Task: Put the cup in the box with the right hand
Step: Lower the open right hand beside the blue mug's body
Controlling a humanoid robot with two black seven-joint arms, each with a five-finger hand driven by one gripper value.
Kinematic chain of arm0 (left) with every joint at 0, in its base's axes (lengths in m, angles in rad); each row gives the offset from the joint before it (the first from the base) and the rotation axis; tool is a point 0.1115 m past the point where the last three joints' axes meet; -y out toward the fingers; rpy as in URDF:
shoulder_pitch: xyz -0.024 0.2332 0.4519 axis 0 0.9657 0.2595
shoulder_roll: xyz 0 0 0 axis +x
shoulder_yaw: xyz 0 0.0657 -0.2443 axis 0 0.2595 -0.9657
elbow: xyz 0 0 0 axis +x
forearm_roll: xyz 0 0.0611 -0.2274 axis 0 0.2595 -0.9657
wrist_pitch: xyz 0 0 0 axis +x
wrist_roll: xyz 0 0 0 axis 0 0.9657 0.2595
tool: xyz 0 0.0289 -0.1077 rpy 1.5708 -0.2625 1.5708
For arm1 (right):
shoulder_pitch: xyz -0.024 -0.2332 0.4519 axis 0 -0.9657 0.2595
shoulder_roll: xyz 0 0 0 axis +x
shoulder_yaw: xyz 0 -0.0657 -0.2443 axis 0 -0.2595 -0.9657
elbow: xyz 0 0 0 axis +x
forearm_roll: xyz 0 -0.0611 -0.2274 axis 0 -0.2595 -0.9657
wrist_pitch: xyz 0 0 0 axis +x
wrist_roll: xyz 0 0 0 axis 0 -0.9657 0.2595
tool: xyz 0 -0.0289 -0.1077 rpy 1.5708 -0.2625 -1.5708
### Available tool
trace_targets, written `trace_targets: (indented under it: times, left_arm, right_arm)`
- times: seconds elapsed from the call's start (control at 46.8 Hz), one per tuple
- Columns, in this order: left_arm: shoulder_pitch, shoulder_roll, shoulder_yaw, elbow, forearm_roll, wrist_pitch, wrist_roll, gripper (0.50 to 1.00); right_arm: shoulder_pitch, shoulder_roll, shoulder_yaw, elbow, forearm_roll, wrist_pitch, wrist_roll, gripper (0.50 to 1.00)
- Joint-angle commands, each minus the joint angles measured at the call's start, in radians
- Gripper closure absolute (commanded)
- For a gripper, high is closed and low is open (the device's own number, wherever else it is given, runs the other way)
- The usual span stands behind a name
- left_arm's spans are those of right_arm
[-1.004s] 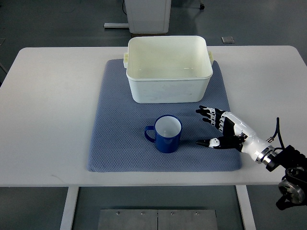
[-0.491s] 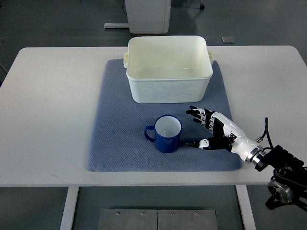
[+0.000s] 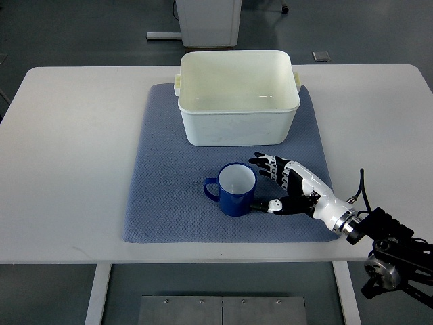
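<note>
Reaching with fingers spread and empty, right hand (image 3: 281, 186) sits just right of upright blue cup (image 3: 232, 189) mid-mat (image 3: 162, 169), handle pointing left, box (image 3: 238, 98) toward table's far edge.

Right hand (image 3: 287, 186) low from lower right, fingers (image 3: 265, 164) spread
</note>
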Motion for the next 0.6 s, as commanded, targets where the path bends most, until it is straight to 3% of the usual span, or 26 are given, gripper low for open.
trace_targets:
  times: [0.0, 0.577]
  left_arm:
    - [0.0, 0.0, 0.0, 0.0, 0.0, 0.001, 0.001, 0.5]
    - [0.0, 0.0, 0.0, -0.001, 0.0, 0.001, 0.001, 0.5]
  right_arm:
    - [0.011, 0.0, -0.013, -0.002, 0.0, -0.005, -0.001, 0.5]
    - [0.04, 0.048, -0.042, -0.023, 0.001, -0.032, -0.014, 0.5]
